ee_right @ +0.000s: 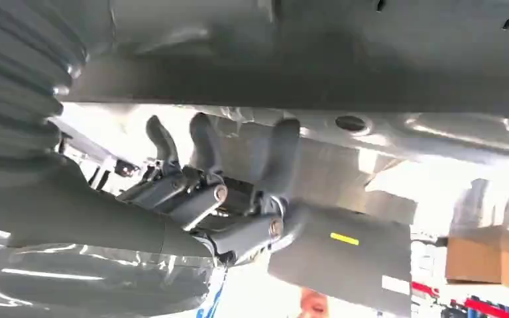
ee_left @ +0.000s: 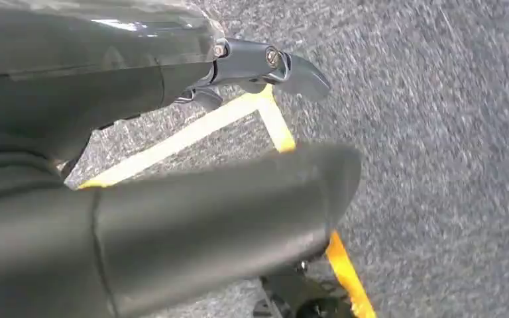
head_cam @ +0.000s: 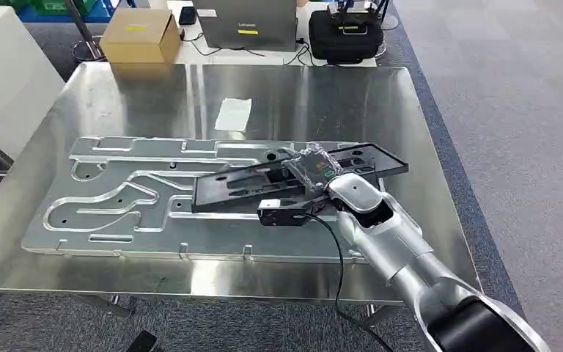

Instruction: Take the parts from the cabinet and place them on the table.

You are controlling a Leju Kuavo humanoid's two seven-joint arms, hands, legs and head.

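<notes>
1. One silver arm reaches in from the near right of my head view, and its right hand (head_cam: pixel 314 170) sits on the black plastic frame (head_cam: pixel 249 185).
2. My right wrist view adds what the head view hides: dark fingers (ee_right: pixel 202 142) point down on the frame's (ee_right: pixel 344 73) far side, so the right hand grips the frame.
3. The frame lies tilted across the long machined aluminium plate (head_cam: pixel 110 202); I cannot tell whether it rests fully on the plate.
4. The plate lies flat on the steel table (head_cam: pixel 381 110), with a white paper slip (head_cam: pixel 232 114) further back on the tabletop.
5. Beyond the table's far edge I see a cardboard box (head_cam: pixel 139 35) and a black case (head_cam: pixel 346 33).
6. My left wrist view faces grey carpet with yellow tape (ee_left: pixel 192 132); the left hand (ee_left: pixel 265 66) holds nothing, but I cannot tell how its fingers lie.
</notes>
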